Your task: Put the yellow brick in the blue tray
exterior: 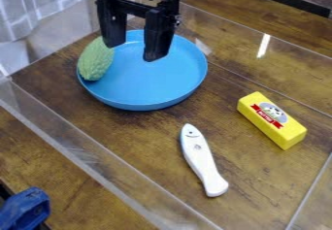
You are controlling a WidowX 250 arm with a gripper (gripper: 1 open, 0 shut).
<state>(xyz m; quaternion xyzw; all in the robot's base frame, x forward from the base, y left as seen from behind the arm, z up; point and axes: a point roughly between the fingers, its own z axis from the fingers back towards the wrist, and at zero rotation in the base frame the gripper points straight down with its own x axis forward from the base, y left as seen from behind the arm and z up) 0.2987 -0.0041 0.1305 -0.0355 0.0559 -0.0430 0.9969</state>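
One gripper (pixel 136 49) above blue tray (pixel 146 96), fingers parted, nothing held | yellow brick (pixel 271 119) on table (pixel 143 166), right of tray | risk: low sideways travel could clip white stick (pixel 203 160), knocking it askew

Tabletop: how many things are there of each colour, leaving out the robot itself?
Blue: 2, the round dish and the crumpled-looking item at the lower left, too cut off to name
Yellow: 1, the brick with a red-and-white label
Green: 1, the bumpy oval object
White: 1, the long slim stick-like object
Total: 5
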